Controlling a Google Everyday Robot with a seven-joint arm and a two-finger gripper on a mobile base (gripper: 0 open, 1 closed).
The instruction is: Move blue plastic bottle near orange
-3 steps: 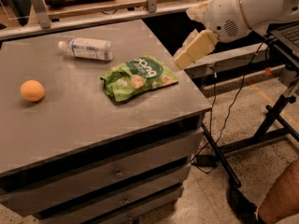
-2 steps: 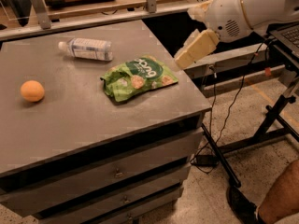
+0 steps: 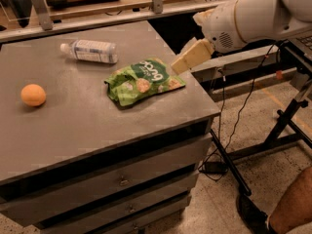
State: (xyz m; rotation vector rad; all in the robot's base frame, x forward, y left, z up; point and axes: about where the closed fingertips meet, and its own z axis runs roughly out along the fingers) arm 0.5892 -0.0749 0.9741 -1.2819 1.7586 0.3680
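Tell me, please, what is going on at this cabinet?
A one-armed robot is set to move the blue plastic bottle near the orange. Its gripper hovers at the right edge of the cabinet top, beside a green chip bag. The bottle lies on its side at the back, apart from the gripper; the orange sits near the left edge.
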